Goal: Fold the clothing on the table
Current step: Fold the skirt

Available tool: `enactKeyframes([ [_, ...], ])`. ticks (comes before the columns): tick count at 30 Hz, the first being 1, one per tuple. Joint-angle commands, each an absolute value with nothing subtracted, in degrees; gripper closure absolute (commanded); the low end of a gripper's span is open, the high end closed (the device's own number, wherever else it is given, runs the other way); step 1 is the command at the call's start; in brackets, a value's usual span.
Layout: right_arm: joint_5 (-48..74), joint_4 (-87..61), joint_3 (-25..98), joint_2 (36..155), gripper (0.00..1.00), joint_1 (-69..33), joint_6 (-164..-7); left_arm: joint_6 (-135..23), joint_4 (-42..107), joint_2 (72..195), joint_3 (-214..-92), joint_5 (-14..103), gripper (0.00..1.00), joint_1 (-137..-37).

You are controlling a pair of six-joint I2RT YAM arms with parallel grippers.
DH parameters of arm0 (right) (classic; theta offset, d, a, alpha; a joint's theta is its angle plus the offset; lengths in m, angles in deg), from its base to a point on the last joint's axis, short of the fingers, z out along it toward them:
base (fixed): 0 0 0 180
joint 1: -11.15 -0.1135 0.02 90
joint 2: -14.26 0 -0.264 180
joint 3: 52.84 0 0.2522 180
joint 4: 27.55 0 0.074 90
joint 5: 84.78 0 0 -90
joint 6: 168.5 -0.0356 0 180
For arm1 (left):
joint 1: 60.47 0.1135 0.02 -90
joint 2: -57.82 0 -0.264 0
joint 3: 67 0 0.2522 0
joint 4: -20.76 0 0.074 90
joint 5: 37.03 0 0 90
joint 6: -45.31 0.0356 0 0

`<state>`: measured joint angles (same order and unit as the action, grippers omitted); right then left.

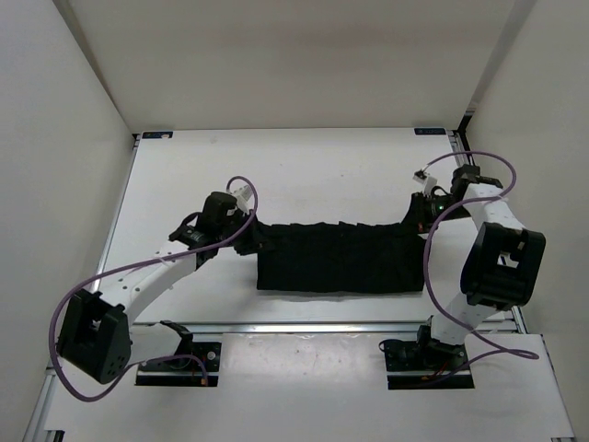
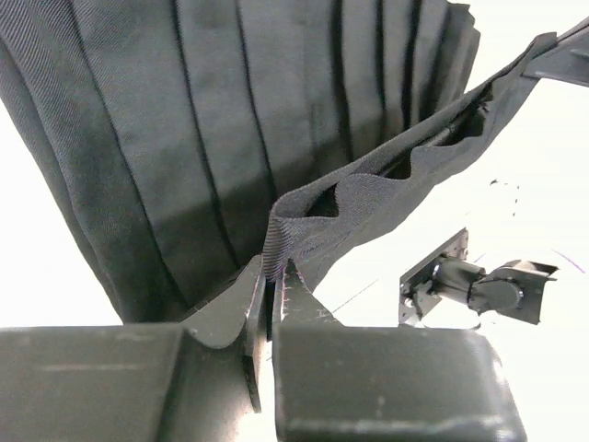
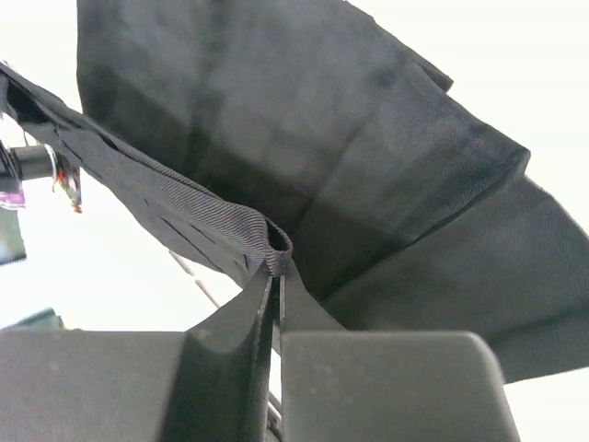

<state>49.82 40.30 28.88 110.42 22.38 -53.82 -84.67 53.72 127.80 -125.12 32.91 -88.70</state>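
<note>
**A:** Which step is in hand here?

**B:** The grasp looks done. Closest in, the left gripper has its black fingers pressed together on one corner of the ribbed waistband. The right gripper pinches the opposite corner the same way.

**A:** And where is the cloth itself?

**B:** The black pleated fabric garment lies on the large flat white tabletop, between the two arms. Its near hem rests flat. Its far edge, the band, is stretched from one gripper to the other and seems raised off the surface. Beyond it there is only white tabletop.

**A:** Which way does it lie?

**B:** The long axis runs left to right, gripper to gripper. The pleats cross it, running near to far. The waistband points away from the arm bases and the hem points toward them.

**A:** So what does the next move call for?

**B:** I judge a fold in half. Both arms should lift together, keep the band taut and level, and carry it over toward the near hem. If one arm leads, the pleats will likely skew.
</note>
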Motion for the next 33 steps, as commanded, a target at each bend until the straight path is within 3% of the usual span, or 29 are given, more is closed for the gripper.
enactKeyframes([
  [1,48.90,34.83,31.76,108.39,1.00,24.95,-54.48,-82.83,54.57,128.65,-127.86,34.51,0.97,-86.93],
  [12,50.57,23.40,30.61,109.10,1.00,24.69,-64.44,-83.18,47.27,146.23,-145.35,31.52,0.97,-86.66],
  [22,58.13,17.88,34.57,106.81,1.00,26.44,-72.14,-81.60,51.65,149.92,-156.50,32.48,0.97,-87.62],
  [25,56.38,10.05,35.88,108.82,1.00,28.81,-83.57,-78.88,53.93,156.66,-166.41,34.24,0.95,-88.51],
  [28,52.37,8.54,38.34,116.63,1.00,28.21,-84.23,-79.93,53.78,169.48,-177.68,31.27,0.98,-85.96],
  [31,50.49,7.15,41.07,121.03,1.00,28.73,-87.10,-80.98,54.99,183.53,-192.96,30.82,0.97,-83.94],
  [33,46.81,6.95,43.87,123.58,1.00,28.21,-86.34,-82.21,60.24,197.15,-210.22,29.42,0.97,-83.06],
])
